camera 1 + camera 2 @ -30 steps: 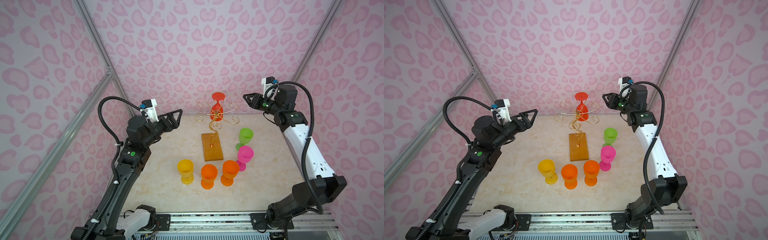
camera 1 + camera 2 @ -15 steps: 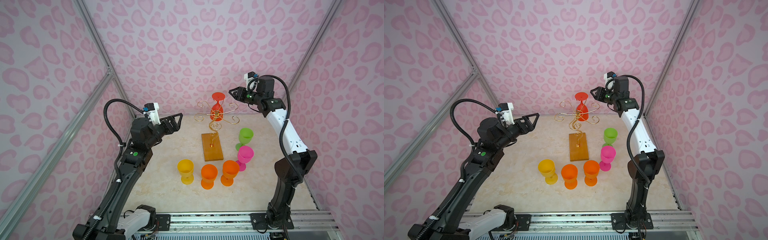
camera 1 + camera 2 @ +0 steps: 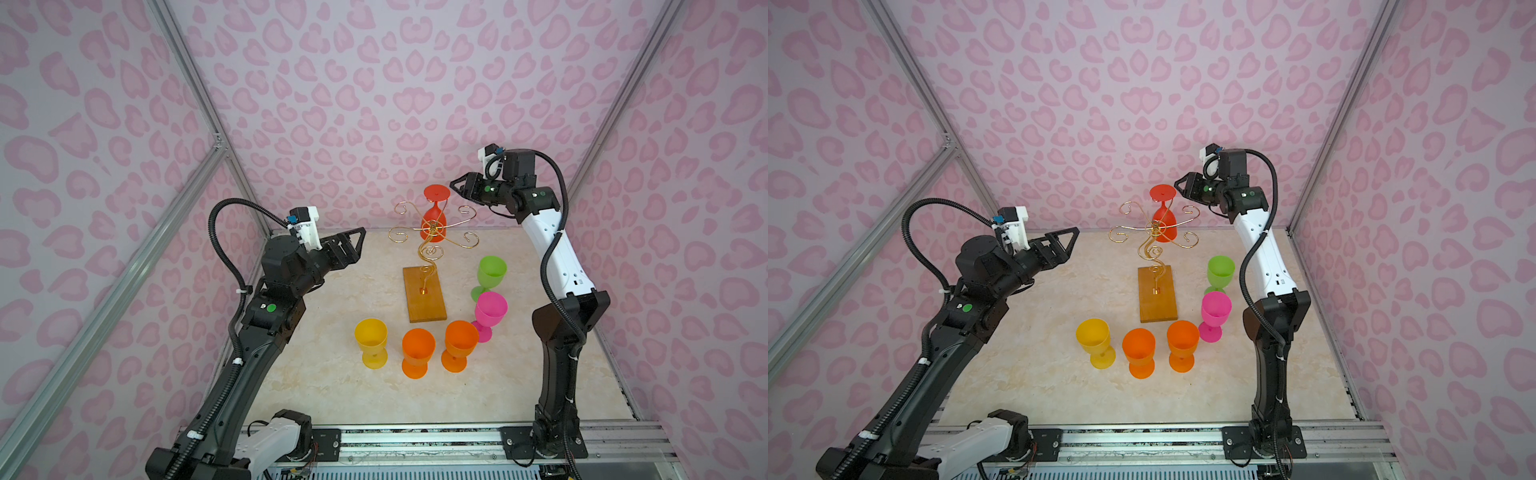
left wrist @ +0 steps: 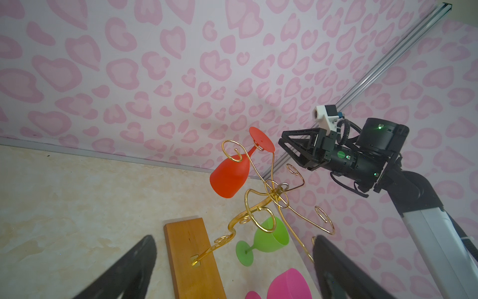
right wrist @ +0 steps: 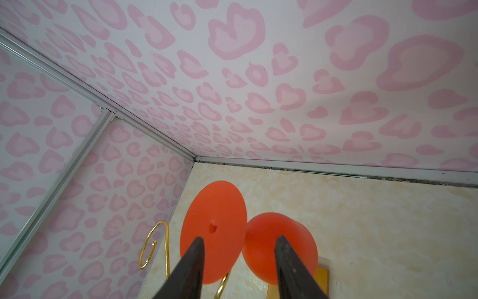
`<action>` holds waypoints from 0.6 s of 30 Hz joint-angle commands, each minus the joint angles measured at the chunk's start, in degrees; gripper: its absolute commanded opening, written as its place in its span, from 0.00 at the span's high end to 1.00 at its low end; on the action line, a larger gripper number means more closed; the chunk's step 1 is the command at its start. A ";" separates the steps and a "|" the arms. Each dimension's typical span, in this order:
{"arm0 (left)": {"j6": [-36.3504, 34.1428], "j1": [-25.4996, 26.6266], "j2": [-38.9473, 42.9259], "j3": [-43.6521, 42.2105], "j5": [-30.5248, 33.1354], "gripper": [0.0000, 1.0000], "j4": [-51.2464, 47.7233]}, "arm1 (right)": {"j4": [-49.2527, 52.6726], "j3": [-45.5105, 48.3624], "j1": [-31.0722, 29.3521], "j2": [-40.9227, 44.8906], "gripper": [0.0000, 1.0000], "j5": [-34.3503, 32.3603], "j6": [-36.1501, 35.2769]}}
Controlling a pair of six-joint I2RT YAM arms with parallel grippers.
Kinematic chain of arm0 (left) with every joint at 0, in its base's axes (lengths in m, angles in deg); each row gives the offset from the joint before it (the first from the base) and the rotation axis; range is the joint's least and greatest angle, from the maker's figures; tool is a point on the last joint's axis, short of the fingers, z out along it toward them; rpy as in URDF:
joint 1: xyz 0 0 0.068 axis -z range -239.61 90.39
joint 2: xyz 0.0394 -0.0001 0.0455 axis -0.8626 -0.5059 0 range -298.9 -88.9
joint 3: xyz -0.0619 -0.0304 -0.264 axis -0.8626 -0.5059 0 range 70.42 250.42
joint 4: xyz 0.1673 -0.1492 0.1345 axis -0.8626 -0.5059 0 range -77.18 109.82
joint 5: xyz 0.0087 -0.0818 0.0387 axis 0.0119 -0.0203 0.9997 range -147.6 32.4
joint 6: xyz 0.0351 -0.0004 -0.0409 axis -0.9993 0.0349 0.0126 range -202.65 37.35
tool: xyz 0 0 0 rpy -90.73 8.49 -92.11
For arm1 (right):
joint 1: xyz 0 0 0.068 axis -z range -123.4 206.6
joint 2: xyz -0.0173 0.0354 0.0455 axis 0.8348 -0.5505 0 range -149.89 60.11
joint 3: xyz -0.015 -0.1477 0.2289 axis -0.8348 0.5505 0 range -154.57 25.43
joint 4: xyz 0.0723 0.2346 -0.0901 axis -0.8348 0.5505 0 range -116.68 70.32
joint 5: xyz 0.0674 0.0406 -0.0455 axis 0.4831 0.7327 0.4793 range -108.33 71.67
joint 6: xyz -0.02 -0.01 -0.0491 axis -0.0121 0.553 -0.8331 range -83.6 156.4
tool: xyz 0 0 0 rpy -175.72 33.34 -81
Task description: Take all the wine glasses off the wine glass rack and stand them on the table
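Red wine glass (image 3: 433, 218) hangs upside down on the wine glass rack (image 3: 424, 297); right gripper (image 3: 454, 185) hovers released beside its foot, left gripper (image 3: 360, 243) spread wide, well left

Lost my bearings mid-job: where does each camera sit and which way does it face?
Top views: high at the front, looking down and back; left arm and right arm show, left gripper and right gripper flanking the wine glass rack.
Left wrist: on the left arm, looking past its open jaws at the rack, the red wine glass and the right gripper.
Right wrist: on the right arm, looking between its parted jaws at the glass's foot.
Shared: both wrist views see the red wine glass, from opposite sides.
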State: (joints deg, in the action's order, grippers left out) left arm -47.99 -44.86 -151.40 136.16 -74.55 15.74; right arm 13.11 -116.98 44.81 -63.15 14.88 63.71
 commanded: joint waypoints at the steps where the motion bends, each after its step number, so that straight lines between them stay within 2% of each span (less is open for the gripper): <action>1: -0.27 0.00 -0.08 -0.26 -0.97 0.04 1.26 | 0.92 -0.50 -0.35 -0.88 0.54 1.30 -0.07; 18: -0.73 -0.02 0.54 -0.61 -0.89 0.04 1.09 | -1.02 -1.47 -1.39 -2.86 0.55 3.87 1.43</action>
State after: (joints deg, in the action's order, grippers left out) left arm -48.19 -44.86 -151.29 135.79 -75.21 15.63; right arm 12.83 -118.14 43.63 -65.23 17.29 64.67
